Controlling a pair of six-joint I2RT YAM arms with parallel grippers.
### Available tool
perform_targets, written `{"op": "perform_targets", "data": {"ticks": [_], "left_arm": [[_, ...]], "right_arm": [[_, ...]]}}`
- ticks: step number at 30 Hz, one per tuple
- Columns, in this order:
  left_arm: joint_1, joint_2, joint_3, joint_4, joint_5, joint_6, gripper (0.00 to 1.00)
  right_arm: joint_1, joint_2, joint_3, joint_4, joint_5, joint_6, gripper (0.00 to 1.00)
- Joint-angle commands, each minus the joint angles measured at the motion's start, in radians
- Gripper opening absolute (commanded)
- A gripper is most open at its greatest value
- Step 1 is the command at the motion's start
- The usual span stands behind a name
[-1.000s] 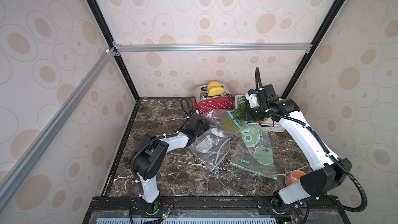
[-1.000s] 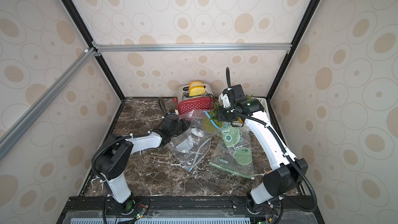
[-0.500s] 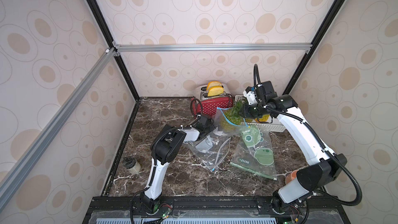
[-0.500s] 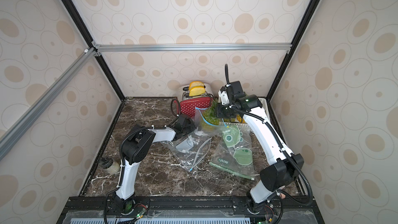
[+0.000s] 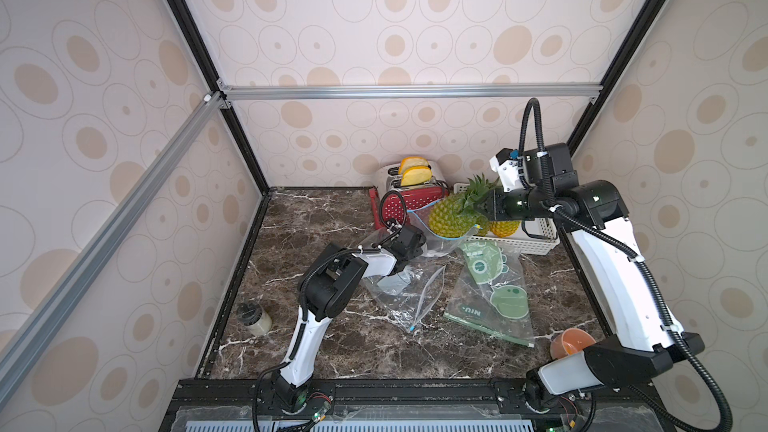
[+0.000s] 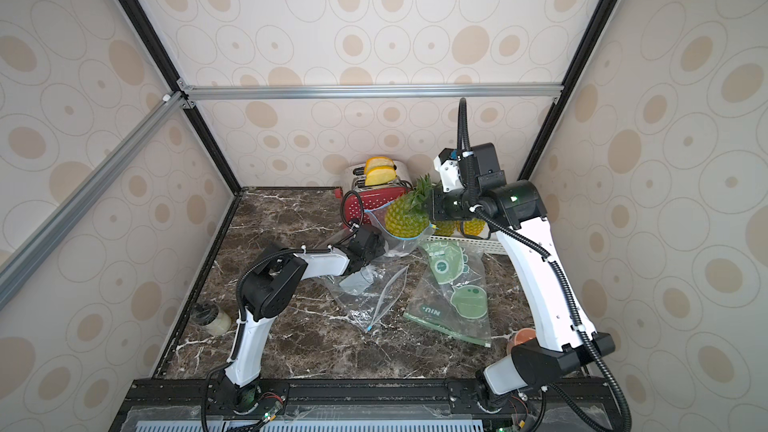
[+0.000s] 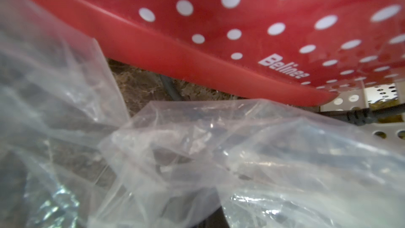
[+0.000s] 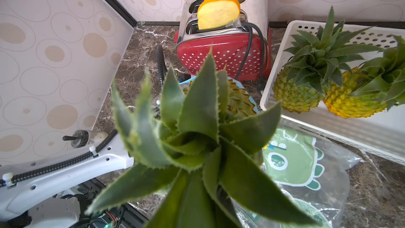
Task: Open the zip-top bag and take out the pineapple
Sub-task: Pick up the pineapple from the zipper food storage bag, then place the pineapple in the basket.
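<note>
The right end effector [image 5: 483,210] is closed narrowly on the leafy crown of the pineapple [image 5: 451,218] and holds it in the air at about 1 o'clock of the worktop [image 5: 332,351]. The crown is probably chosen because it is the only slim part the jaws can span. The fruit's lower half sits inside the blue-rimmed mouth of the zip-top bag [image 5: 441,243], so it is not yet fully out. The left end effector [image 5: 409,245] is at 9 o'clock from the fruit, fully closed, and appears to pinch the bag's loose bottom film. That would anchor the bag so the fruit slides free instead of dragging the bag up with it. The wrist view there shows only crumpled plastic, not the fingertips. Close behind it, at 12 o'clock, the red dotted toaster [image 7: 241,29] reads "Belinee". The green bag [image 5: 494,297] lies flat at 4 o'clock and shows "NIU" upside down. The print on a spare clear bag [image 5: 409,301] is too small to read.
</note>
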Motion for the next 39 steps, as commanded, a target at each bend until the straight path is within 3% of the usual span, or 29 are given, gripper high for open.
{"op": "perform_targets", "data": {"ticks": [1, 8, 14, 22, 30, 31, 36, 39], "left_arm": [[-0.001, 0.051, -0.033, -0.180, -0.031, 0.031, 0.00], [-0.004, 0.049, -0.035, -0.173, -0.038, 0.046, 0.00], [-0.007, 0.045, -0.044, -0.167, -0.039, 0.040, 0.00], [-0.005, -0.054, -0.111, -0.271, -0.085, 0.023, 0.00], [0.044, -0.401, -0.181, -0.499, -0.222, 0.059, 0.00], [0.048, -0.431, -0.161, -0.534, -0.235, 0.081, 0.03], [0.058, -0.566, -0.028, -0.635, -0.269, 0.228, 0.46], [0.076, -0.625, 0.014, -0.641, -0.258, 0.274, 0.54]], "right_arm": [[-0.005, -0.104, 0.068, 0.187, 0.020, -0.018, 0.00], [-0.007, -0.218, -0.037, 0.341, -0.017, 0.062, 0.00], [-0.007, -0.206, 0.039, 0.293, -0.003, 0.042, 0.00], [-0.007, -0.184, 0.083, 0.171, 0.329, -0.114, 0.00], [-0.007, -0.197, -0.024, 0.171, 0.682, -0.205, 0.00], [-0.007, -0.192, -0.033, 0.171, 0.711, -0.216, 0.00], [-0.012, -0.140, -0.061, 0.182, 0.860, -0.286, 0.00], [-0.040, -0.095, -0.082, 0.219, 0.895, -0.318, 0.00]]}}
